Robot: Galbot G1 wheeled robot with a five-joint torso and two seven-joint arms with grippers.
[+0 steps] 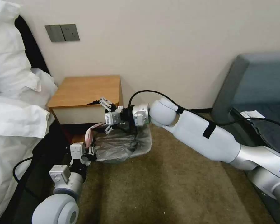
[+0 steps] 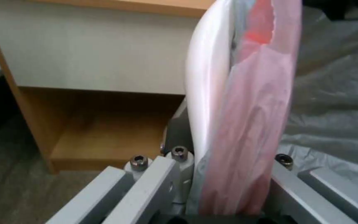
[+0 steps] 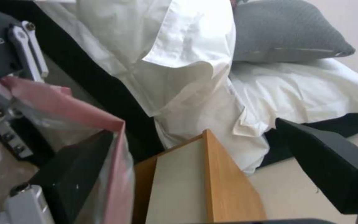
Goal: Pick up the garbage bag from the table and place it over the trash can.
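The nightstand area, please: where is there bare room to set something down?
The table top is bare from the wall to its front edge. Carpet toward the camera from the trash can is open. Crowded: the can, with the garbage bag, left gripper and right gripper.

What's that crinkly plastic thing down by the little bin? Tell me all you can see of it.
It is the garbage bag: thin, wrinkled, see-through grey plastic with a pink band at its mouth. It is draped loosely over the trash can, on the carpet beside the table. The left tool pinches the pink edge against the rim. The right tool, fingers spread, has one finger inside the raised mouth.
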